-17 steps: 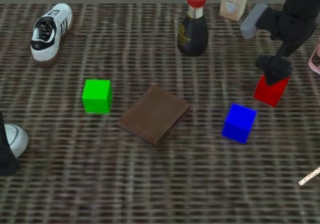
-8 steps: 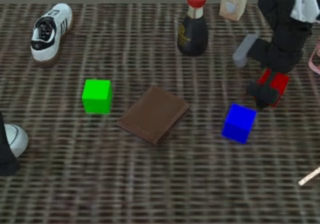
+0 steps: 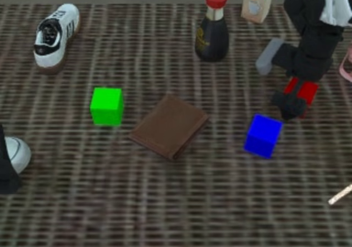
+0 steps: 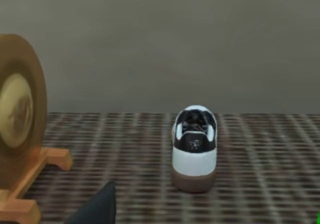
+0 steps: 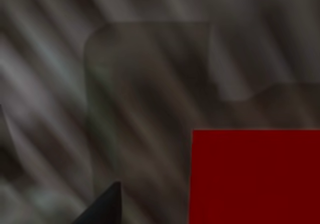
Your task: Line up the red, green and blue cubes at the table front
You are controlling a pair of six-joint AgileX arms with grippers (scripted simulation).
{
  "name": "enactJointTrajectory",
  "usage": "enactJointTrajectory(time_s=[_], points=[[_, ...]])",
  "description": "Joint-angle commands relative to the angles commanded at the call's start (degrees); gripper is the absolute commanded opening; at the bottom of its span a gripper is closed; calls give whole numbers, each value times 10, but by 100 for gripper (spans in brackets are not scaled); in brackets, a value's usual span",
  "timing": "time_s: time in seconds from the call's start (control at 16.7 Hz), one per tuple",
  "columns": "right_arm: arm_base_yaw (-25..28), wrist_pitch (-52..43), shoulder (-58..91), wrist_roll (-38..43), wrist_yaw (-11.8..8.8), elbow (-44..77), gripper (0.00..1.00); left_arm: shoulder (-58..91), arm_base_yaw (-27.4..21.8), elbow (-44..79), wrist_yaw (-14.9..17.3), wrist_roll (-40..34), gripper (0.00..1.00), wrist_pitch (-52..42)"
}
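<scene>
My right gripper [image 3: 290, 105] sits low over the red cube [image 3: 307, 91] near the table's [image 3: 165, 203] right edge, grip unclear; the cube looks rigid, light, best pinched across opposite flat faces.

Right arm [image 3: 308, 43] matte black, white upper section, grey block at wrist, dark hand [image 3: 290, 101]

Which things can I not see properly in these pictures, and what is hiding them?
- Red cube: top view, mostly under the right arm; right wrist view, cut off by the edge.
- Right hand: top view, a dark mass over the cube; whether it grips cannot be told.
- Left hand: only a dark fingertip shows in the left wrist view.
- Green cube: left wrist view shows only a sliver at the edge.
</scene>
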Motion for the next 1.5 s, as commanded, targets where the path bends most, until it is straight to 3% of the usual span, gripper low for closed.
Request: enactJointTrajectory(time_s=[0.6, 1.2, 1.5], points=[[0, 0, 0, 0, 0, 0, 2, 0, 0, 0, 0, 0, 100, 0], [0, -11, -15, 5, -5, 1, 0, 0, 0, 0, 0, 0, 100, 0], [1, -98, -29, 6, -5, 67, 0, 0, 0, 0, 0, 0, 100, 0]])
